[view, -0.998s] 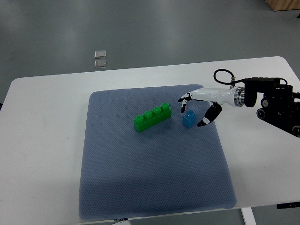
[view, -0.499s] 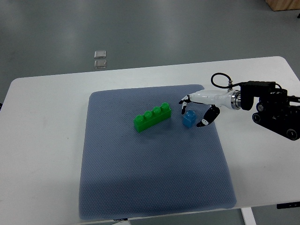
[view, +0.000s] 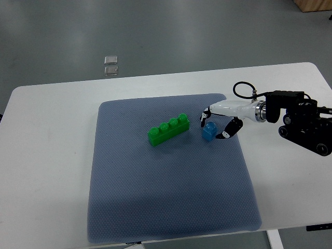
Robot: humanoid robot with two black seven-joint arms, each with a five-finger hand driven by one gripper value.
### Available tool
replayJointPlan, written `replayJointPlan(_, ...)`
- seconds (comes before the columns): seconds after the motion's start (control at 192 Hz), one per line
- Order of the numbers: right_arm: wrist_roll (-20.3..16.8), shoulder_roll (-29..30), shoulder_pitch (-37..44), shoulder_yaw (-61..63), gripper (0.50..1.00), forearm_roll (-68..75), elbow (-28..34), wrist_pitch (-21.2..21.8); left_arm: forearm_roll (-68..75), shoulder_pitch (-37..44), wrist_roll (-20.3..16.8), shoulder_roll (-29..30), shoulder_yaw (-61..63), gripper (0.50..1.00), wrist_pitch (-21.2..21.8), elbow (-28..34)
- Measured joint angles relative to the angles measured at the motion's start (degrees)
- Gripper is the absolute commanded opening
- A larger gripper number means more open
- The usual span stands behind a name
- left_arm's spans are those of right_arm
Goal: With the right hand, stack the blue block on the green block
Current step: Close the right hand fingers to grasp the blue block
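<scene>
A long green block [view: 168, 129] with several studs lies at a slant on the blue-grey mat [view: 166, 197]. Just right of it sits a small blue block [view: 209, 131]. My right hand [view: 213, 126] reaches in from the right edge and brackets the blue block: the fingers [view: 204, 115] curl over its far side and the thumb [view: 226, 135] stands at its right. The fingers are close to the block but not clearly pressed on it, and the block rests on the mat. The left arm does not show.
The mat covers the middle of a white table [view: 46, 155]. The black forearm and wrist housing [view: 303, 124] hangs over the table's right side. Two small pale squares [view: 111, 65] lie on the grey floor beyond the far edge.
The right hand has crept a little left and lower, its fingers and thumb drawing in around the blue block. Neither block has moved.
</scene>
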Motion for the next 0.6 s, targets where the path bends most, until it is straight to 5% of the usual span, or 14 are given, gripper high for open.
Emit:
replayJointPlan(0.187, 0.0, -0.1, 0.1, -1.0, 0.791, 0.0, 0.4, -0.1, 0.0, 0.0, 0.0, 0.0, 0.0, 1.0, 0.0, 0.0)
replayJointPlan(0.452, 0.0, -0.1, 0.1, -1.7, 0.693, -0.7, 0.6, -0.1, 0.0, 0.0, 0.0, 0.0, 0.0, 1.0, 0.0, 0.0)
replayJointPlan(0.598, 0.1, 0.0, 0.1, -1.9, 0.688, -1.6, 0.6, -0.1, 0.0, 0.0, 0.0, 0.0, 0.0, 1.0, 0.0, 0.0)
